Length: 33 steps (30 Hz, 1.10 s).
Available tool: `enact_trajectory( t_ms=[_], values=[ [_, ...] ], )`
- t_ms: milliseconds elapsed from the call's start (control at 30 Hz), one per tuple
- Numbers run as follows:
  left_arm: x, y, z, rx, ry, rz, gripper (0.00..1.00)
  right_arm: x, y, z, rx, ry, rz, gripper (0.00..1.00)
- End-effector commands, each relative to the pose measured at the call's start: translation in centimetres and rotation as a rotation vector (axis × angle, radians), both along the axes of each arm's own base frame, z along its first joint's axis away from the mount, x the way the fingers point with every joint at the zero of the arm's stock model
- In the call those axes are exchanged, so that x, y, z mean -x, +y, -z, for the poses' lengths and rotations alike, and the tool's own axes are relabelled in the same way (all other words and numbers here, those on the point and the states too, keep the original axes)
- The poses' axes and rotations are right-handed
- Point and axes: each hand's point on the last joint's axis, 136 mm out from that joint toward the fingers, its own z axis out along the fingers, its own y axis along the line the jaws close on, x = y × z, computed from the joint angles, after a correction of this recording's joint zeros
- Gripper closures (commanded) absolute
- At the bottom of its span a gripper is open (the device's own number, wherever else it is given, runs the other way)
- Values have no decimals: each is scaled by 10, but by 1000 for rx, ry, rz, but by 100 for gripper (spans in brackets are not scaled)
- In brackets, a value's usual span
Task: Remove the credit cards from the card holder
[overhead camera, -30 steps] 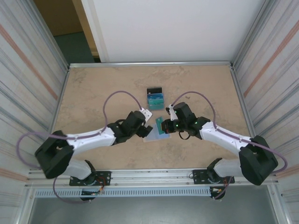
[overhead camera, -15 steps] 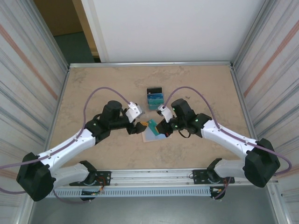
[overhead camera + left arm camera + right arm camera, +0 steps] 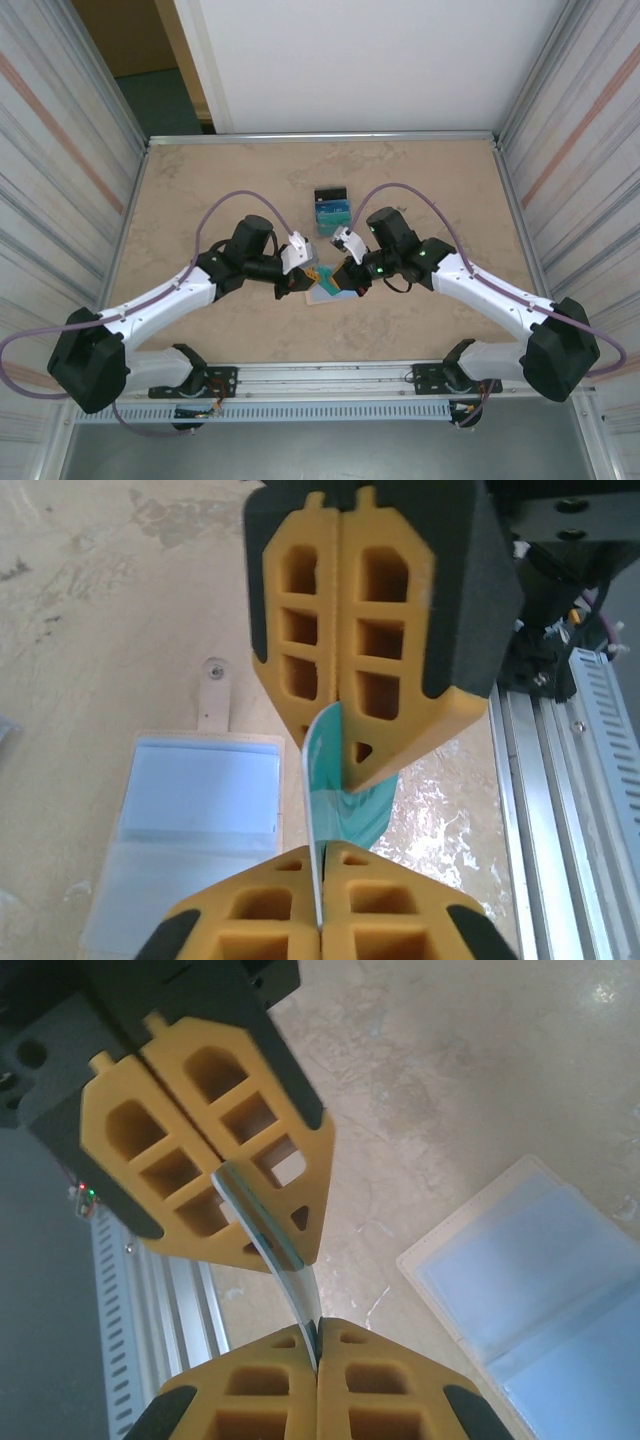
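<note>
Fig. | table (image 3: pixel 200 190) | I read the left gripper (image 3: pixel 322 858) and right gripper (image 3: pixel 318 1345) each clamped tight on opposite edges of one teal credit card (image 3: pixel 345 815), top view centre | card holder (image 3: pixel 200 820) lies open, lining up, just below centre | card pile (image 3: pixel 332 212) above centre

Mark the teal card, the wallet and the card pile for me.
teal card (image 3: pixel 345 818), left wrist view, on its bent teal face.
wallet (image 3: pixel 200 795), left wrist view, on the pale blue lining of the open inside.
card pile (image 3: pixel 332 213), top view, on the teal card in it.
</note>
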Motion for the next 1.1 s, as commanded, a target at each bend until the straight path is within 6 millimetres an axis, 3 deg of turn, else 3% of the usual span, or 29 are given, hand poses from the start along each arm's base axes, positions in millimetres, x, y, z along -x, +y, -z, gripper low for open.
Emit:
enact_trajectory(
  t_ms=[0,100,200,333,500,700,967,1067],
  values=[
    [1,-8,-20,54,-24,48,100,5,8,-19,-51,-11,-48,100],
    [3,-9,-23,71,0,43,100,0,6,-20,-60,-13,-25,97],
    [0,-8,-26,87,8,2,100,-9,0,-23,-83,-25,30,67],
    [-7,-3,-36,132,8,-93,100,-23,-15,-33,-144,-65,139,49],
    [-15,4,-60,265,31,-229,100,-35,-30,-48,-336,-72,293,41],
    [-21,8,-78,450,154,-354,100,-20,-28,-70,-550,-33,265,34],
    [-5,-6,-90,531,237,-277,100,-18,-20,-90,-634,-30,209,36],
    [-1,-10,-94,546,241,-254,100,-19,-14,-88,-631,-7,182,38]
  ],
)
